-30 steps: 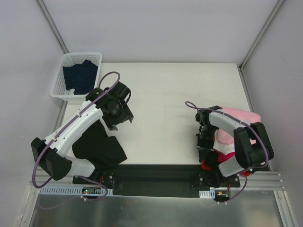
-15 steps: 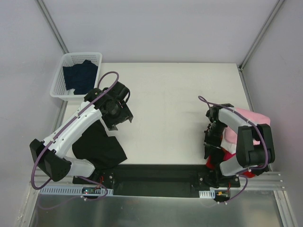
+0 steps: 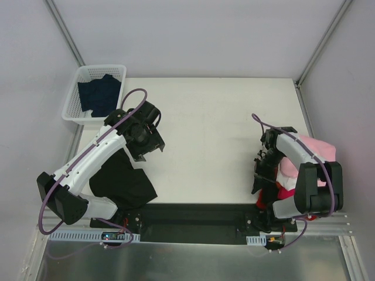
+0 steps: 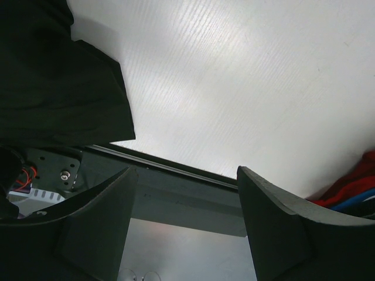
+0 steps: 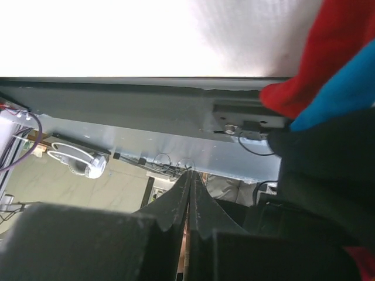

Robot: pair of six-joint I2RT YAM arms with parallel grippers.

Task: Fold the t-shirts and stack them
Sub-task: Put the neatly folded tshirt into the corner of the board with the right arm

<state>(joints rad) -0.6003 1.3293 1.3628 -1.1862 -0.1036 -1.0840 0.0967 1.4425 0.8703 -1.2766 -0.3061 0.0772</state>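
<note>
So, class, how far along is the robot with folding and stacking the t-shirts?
Done: several shirts, folded and stacked at the right; a dark navy shirt lies in the basket. In hand: nothing, the left gripper is open and empty, the right gripper shut with no cloth between its fingers. Left: the black shirt and the navy one, neither neatly folded.

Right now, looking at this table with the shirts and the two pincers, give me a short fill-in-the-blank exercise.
1. The dark navy shirt lies in the white ____.
2. The left pincer is ____, with nothing between its fingers.
3. The right pincer is ____, and no cloth is caught in it.
4. The black shirt lies at the near ____ corner of the table.

Missing words: basket, open, shut, left.
</note>
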